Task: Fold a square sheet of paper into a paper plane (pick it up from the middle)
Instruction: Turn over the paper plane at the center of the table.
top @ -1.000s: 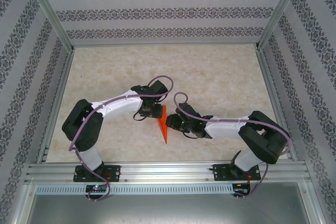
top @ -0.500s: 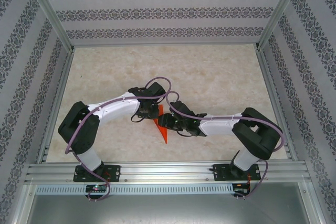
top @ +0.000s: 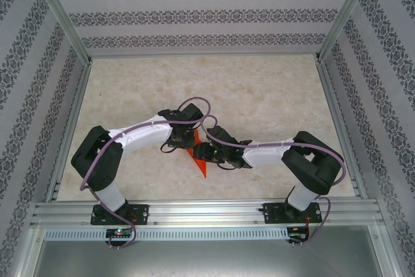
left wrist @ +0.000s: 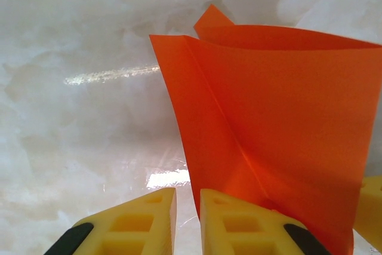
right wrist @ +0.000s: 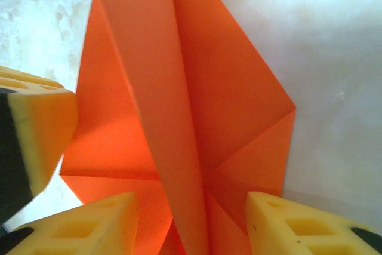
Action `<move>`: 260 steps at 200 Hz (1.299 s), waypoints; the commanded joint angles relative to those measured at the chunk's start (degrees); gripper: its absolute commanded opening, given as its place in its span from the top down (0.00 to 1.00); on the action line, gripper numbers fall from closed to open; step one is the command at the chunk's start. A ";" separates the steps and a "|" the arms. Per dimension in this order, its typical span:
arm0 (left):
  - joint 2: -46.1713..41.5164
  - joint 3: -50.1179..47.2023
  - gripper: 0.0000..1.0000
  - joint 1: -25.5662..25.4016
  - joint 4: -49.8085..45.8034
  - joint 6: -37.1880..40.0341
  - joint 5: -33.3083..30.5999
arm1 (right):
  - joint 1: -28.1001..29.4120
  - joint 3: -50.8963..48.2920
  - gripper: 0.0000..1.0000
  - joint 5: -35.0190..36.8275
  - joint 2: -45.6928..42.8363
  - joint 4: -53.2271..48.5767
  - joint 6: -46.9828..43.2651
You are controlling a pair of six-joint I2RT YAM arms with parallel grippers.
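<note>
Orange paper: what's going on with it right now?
Both arms are working on the orange paper, which lies partly folded on the table and narrows to a point toward the near edge. The right gripper is open, its fingers on either side of a raised centre fold. The left gripper has its fingers nearly together at the paper's edge, and I can't tell whether it is pinching the paper. It is not a finished plane yet.
</note>
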 commanded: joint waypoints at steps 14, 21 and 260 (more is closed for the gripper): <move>-1.63 -0.50 0.80 -0.28 -0.04 1.14 -0.67 | 1.09 1.19 0.46 -0.82 -1.55 -0.09 -1.41; -1.57 -0.49 0.80 -0.28 0.01 1.14 -0.72 | 1.23 2.05 0.48 -1.21 -0.66 -1.18 -1.91; -9.57 -2.11 0.74 0.95 2.27 -2.35 -0.53 | 4.07 12.57 0.91 8.61 1.92 -19.22 -5.59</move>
